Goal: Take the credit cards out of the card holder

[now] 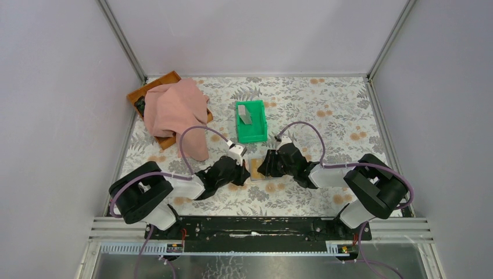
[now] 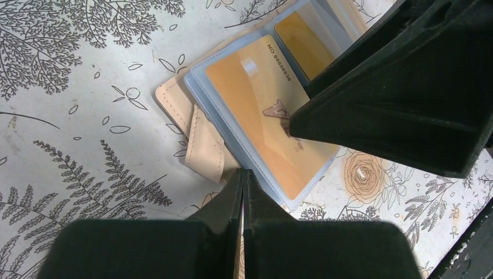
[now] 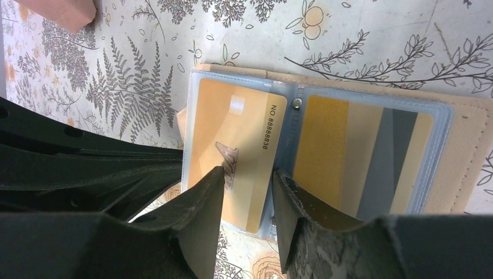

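On the floral-printed worktop (image 3: pixel 349 35), the left fingers (image 2: pixel 224 203), matte black wedges, are clenched flat together with their tips at the clear plastic sleeve's edge; whether they pinch it I cannot tell. The right fingers (image 3: pixel 200 203) stand half-spread, grasping nothing, tips over the lower end of a glossy yellow credit card (image 3: pixel 238 128). It lies in the open card holder (image 3: pixel 465 157), tan stitched leather, between both arms, beside a grey-striped credit card (image 3: pixel 360 151). Farther off sits a green plastic bin (image 1: pixel 253 138) holding a grey card (image 1: pixel 246 114). Left of it a crumpled pink cloth (image 1: pixel 174 107) covers a brown tray (image 1: pixel 157 87).
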Robot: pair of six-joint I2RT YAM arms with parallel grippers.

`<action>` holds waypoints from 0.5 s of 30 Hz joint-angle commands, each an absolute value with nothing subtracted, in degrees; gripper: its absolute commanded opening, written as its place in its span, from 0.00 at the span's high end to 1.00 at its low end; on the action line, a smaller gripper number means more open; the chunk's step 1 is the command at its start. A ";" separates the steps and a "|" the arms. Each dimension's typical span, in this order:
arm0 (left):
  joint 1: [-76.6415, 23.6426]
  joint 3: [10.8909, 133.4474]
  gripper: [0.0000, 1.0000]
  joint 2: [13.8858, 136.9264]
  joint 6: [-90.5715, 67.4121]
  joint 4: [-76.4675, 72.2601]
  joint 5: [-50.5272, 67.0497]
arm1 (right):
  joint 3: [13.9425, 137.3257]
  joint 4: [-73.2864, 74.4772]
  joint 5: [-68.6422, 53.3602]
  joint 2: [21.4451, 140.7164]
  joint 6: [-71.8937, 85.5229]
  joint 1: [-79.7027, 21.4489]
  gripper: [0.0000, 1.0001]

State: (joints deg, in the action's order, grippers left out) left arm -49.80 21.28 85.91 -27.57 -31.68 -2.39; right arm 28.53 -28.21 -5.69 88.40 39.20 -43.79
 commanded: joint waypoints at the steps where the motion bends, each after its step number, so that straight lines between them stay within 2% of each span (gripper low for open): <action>1: -49.86 21.05 1.00 89.55 -27.52 -30.76 -1.95 | 27.71 -28.39 -8.04 88.67 39.21 -43.99 0.57; 6: -49.83 21.46 1.00 91.16 -27.47 -30.84 -1.78 | 27.60 -28.12 -8.26 86.87 39.07 -44.02 0.68; 15: -49.86 21.88 1.00 91.93 -27.27 -30.46 -1.31 | 27.27 -27.51 -7.98 84.21 38.86 -44.03 0.77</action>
State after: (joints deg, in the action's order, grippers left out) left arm -49.76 21.87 88.55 -27.57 -35.11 -2.37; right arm 27.49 -27.00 -5.48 86.41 38.87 -43.31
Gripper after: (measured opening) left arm 0.009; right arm 0.239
